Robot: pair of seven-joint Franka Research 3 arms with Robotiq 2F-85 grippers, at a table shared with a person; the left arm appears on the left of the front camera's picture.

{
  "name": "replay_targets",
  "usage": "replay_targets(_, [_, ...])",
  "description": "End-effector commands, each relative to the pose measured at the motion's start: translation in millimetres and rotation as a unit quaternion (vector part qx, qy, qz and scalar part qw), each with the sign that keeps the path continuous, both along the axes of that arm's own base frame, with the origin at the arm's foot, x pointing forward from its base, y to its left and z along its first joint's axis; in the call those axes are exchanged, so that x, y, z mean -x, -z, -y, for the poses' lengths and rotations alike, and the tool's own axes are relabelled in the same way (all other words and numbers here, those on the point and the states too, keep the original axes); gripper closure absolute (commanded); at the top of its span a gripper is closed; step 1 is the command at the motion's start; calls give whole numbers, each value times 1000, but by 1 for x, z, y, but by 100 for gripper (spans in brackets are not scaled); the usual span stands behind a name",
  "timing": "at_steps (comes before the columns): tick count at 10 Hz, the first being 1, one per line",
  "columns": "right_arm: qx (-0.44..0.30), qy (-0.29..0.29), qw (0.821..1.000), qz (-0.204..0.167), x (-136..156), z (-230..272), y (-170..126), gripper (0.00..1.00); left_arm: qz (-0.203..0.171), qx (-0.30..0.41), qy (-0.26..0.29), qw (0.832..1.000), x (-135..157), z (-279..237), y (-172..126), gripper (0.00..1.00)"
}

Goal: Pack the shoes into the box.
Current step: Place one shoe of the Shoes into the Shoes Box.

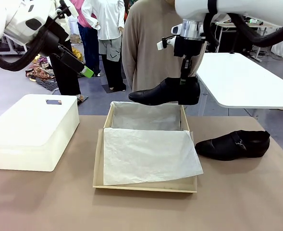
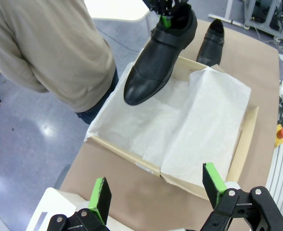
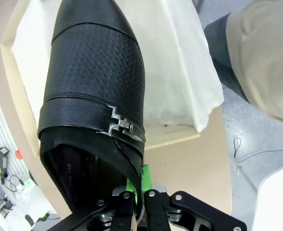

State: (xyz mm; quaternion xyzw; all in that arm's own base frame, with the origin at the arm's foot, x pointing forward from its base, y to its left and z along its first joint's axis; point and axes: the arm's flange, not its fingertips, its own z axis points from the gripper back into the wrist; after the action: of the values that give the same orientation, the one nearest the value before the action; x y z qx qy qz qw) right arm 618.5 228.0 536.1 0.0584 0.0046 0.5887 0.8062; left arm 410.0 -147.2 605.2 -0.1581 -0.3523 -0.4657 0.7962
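Note:
One glossy black shoe [image 1: 165, 92] hangs level above the far end of the box [image 1: 97, 163], toe pointing left. My right gripper [image 1: 184, 79] is shut on the rim of its heel opening. In the right wrist view the gripper [image 3: 142, 179] pinches the side wall of the held shoe [image 3: 93, 96], whose buckle strap faces the camera. The other shoe [image 1: 233, 144] lies on the table right of the box. The tan box is open and lined with white tissue paper [image 1: 148, 154]. My left gripper [image 1: 86, 71] is raised at the far left, open and holding nothing [image 2: 156, 190].
A white plastic bin [image 1: 30, 130] stands left of the box. A person [image 1: 148, 48] in a beige top stands at the far edge behind the box. A white table [image 1: 247, 79] lies at the back right. Bare brown tabletop [image 1: 141, 211] runs along the near edge.

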Motion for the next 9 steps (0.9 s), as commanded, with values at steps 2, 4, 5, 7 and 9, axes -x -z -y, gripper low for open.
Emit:
replay_targets(2, [-14,-25,999,14,2,-21,21,100,3,9,11,1000,-1,-3,0,0])
replay_targets(4, [-21,-27,999,21,3,-30,35,100,3,9,11,1000,-1,-3,0,0])
replay_targets(5, [-21,-32,999,25,5,-37,40,100,3,9,11,1000,-1,-3,0,0])
replay_targets(7, [-23,-45,998,28,7,-46,53,100,3,9,11,1000,-1,-3,0,0])
replay_targets(9, [-18,-50,998,25,8,-51,66,100,3,9,11,1000,-1,-3,0,0])
